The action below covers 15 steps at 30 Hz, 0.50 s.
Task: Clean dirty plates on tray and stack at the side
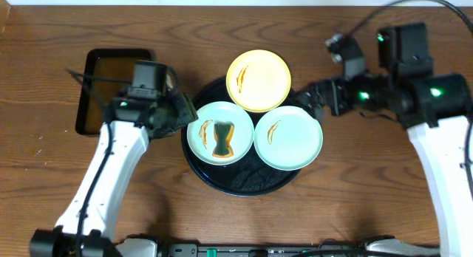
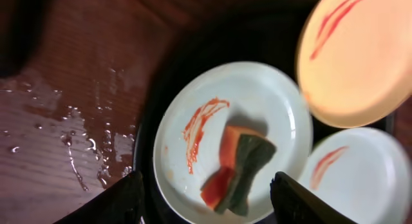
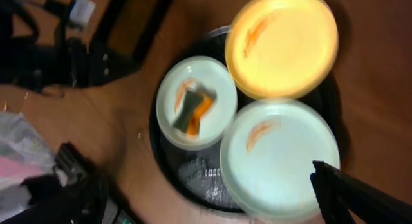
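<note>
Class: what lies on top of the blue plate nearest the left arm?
An orange-and-green sponge lies on the plate, beside an orange smear. The plate surface beneath it is hidden.

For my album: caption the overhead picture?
A sponge lies on the left mint plate on the round black tray.

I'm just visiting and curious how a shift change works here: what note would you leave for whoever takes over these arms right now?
Left claw: open and empty, over the left mint plate. The sponge lies loose on that plate.
Right claw: open and empty, at the rim of the round black tray, between the yellow plate and the right mint plate.
Things: all three plates sit on the tray, each with an orange smear.
Done: no plate looks clean; none is stacked.
Left: wipe each plate, then stack them beside the tray.
</note>
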Each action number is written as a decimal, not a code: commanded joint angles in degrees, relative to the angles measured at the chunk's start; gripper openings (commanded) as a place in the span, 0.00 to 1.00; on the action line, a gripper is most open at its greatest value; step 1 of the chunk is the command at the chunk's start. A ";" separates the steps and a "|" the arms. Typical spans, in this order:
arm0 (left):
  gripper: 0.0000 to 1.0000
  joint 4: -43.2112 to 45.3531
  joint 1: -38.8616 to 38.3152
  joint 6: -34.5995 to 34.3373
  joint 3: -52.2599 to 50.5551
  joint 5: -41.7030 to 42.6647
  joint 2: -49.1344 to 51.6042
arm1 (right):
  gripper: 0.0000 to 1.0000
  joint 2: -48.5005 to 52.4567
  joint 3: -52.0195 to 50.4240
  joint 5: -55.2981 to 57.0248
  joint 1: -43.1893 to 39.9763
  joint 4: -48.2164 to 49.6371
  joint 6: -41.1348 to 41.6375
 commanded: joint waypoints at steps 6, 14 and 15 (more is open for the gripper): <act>0.67 -4.92 0.28 0.76 0.24 2.80 0.00 | 0.92 7.48 1.01 -5.27 7.15 9.86 5.25; 0.67 -6.10 0.28 0.76 0.07 1.75 0.00 | 0.36 19.23 1.03 15.96 16.96 9.77 13.38; 0.67 -6.16 0.28 0.76 0.07 1.75 0.00 | 0.36 20.98 1.03 16.09 17.57 9.55 13.94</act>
